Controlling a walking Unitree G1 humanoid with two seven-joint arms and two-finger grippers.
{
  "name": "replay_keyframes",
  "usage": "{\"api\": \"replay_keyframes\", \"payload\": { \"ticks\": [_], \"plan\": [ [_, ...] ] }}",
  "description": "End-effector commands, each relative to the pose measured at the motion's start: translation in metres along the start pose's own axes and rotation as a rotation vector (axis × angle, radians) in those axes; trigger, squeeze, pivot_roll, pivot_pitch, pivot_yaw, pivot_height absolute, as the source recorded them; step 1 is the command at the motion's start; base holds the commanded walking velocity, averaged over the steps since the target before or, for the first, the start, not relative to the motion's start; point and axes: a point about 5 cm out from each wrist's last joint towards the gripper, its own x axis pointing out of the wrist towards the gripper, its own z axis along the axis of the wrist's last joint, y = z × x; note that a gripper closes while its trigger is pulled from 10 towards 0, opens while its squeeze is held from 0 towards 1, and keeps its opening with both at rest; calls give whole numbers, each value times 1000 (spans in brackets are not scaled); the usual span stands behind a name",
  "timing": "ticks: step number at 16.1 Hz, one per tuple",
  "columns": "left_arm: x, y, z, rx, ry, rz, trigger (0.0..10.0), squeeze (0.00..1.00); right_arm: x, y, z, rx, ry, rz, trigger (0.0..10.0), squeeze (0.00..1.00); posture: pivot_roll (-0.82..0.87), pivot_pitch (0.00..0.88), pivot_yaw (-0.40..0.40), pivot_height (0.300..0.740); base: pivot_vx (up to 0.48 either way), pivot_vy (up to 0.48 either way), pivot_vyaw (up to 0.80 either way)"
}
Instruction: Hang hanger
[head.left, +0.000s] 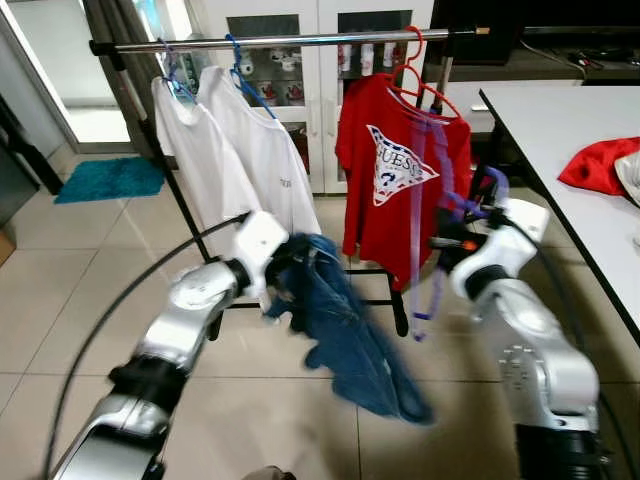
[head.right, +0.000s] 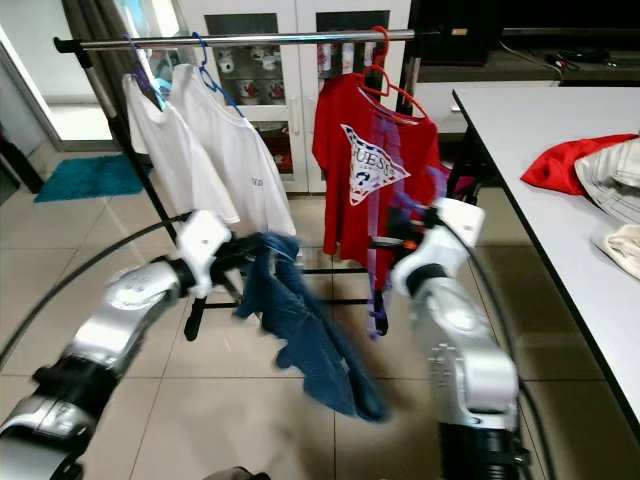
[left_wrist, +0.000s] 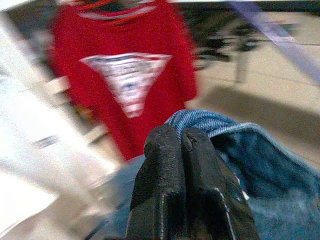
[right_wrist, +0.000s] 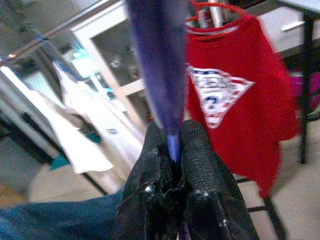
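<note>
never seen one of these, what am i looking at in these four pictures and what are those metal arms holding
This is a humanoid robot in a home. The two wide pictures come from its head camera, looking down at its own silver arms. The other two come from cameras on its wrists, looking along the black fingers.

The left gripper is shut on a blue denim garment that hangs down from it. The right gripper is shut on a purple hanger.

Ahead stands a clothes rail with two white shirts and a red T-shirt on hangers. At the right is a white table with red cloth on it.
</note>
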Motion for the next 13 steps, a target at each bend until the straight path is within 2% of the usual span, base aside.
{"api": "replay_keyframes", "payload": {
  "ticks": [1, 2, 3, 4, 5, 6, 7, 8, 10, 13],
  "plan": [
    [-11, 17, 4, 2, -1, 133, 0, 0, -3, 5, -1, -55, 8, 41, 10000, 0, -82, 4, 89, 740, 0, 0, 0],
    [-19, 21, -1, -30, 20, 212, 3294, 0, -9, 8, -4, -104, 27, 80, 10000, 0, -85, 12, 91, 740, 0, 0, 0],
    [-22, 22, -4, -44, 30, 239, 4549, 0, -12, 9, -6, -118, 46, 82, 10000, 0, -82, 21, 88, 740, 0, 0, -663],
    [-32, 17, -8, -44, 61, 256, 6353, 0, -25, 5, -23, -224, 101, 72, 10000, 0, -71, 29, 80, 740, 0, 0, -800],
    [-34, 11, -4, -54, 37, 253, 10000, 0, -34, 5, -31, -252, 115, 93, 10000, 0, -53, 29, 71, 740, 0, 0, -788],
    [-35, 8, 0, -60, 18, 254, 10000, 0, -40, 5, -34, -312, 92, 80, 10000, 0, -39, 32, 64, 740, 0, 0, -788],
    [-37, 5, 4, -48, 10, 273, 10000, 0, -48, 10, -36, -354, 105, 133, 10000, 0, -38, 45, 60, 740, 0, 0, -719],
    [-41, 2, 6, -77, -4, 294, 10000, 0, -57, 14, -38, -378, 121, 162, 10000, 0, -49, 53, 57, 740, 0, 0, -550],
    [-48, -4, 5, -117, -6, 313, 10000, 0, -61, 12, -32, -307, 101, 92, 10000, 0, -70, 63, 63, 740, 0, 0, -497],
    [-51, -8, 8, -150, 1, 357, 10000, 0, -58, 13, -17, -166, 26, 96, 10000, 0, -58, 67, 64, 740, 0, 0, -608]
  ]
}}
